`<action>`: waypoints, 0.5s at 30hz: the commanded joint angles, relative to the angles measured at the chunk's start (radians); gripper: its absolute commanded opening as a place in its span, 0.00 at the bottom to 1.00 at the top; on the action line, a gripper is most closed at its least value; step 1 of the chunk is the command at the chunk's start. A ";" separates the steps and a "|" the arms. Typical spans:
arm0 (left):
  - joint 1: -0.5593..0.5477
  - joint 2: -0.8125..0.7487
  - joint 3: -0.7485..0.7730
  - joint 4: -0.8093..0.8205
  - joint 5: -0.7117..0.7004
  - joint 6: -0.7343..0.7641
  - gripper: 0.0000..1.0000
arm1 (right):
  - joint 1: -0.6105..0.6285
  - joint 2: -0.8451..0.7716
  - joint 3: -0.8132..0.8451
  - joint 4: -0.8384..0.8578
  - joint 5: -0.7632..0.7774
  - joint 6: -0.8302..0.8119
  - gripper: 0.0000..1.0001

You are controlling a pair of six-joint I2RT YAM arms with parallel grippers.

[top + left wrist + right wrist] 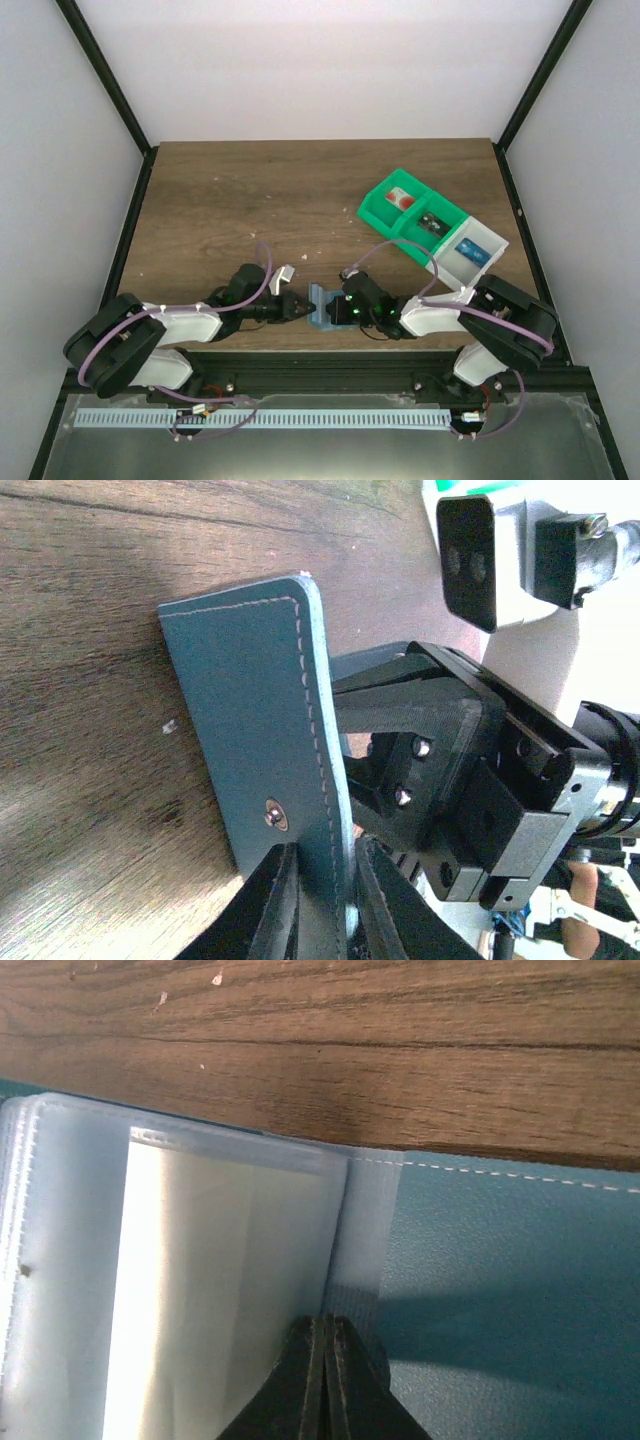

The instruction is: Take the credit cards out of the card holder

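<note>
The light-blue card holder point(322, 306) lies open near the table's front edge, between my two grippers. My left gripper point(301, 306) is shut on one stitched cover half point(255, 720) and holds it upright; the pads point(275, 895) pinch its lower edge beside a metal snap. My right gripper point(339, 309) has its jaws pressed together point(325, 1338) at the inner edge of the clear plastic sleeves point(200, 1290), over the blue inner cover point(500, 1290). Whether a sleeve is caught between them I cannot tell. A whitish card shows inside the clear sleeves.
A green-and-white row of compartment bins point(432, 229) with small items stands at the right back of the wooden table point(230, 200). The right gripper's black body point(440, 780) sits close behind the raised cover. Black frame posts flank the table.
</note>
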 commanded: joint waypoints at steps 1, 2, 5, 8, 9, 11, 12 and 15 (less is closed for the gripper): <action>-0.003 -0.013 -0.014 0.072 0.020 0.004 0.16 | -0.007 -0.007 -0.015 0.027 -0.019 0.006 0.00; -0.003 -0.015 -0.014 0.070 0.017 0.006 0.13 | -0.007 -0.007 -0.016 0.032 -0.019 0.007 0.00; -0.004 -0.011 -0.016 0.073 0.012 0.012 0.00 | -0.009 -0.010 -0.023 0.046 -0.025 0.007 0.01; -0.003 -0.001 -0.024 0.092 0.015 0.012 0.00 | -0.009 -0.012 -0.031 0.067 -0.037 0.005 0.00; -0.003 0.003 -0.023 0.092 0.015 0.013 0.00 | -0.008 -0.013 -0.034 0.073 -0.040 0.005 0.00; -0.004 0.009 -0.020 0.076 0.010 0.023 0.00 | -0.008 -0.018 -0.033 0.073 -0.040 0.002 0.03; -0.003 0.007 -0.015 0.059 0.005 0.031 0.00 | -0.009 -0.025 -0.032 0.062 -0.041 0.001 0.07; -0.003 -0.016 0.002 -0.018 -0.032 0.067 0.00 | -0.008 -0.089 -0.029 0.014 -0.038 -0.001 0.18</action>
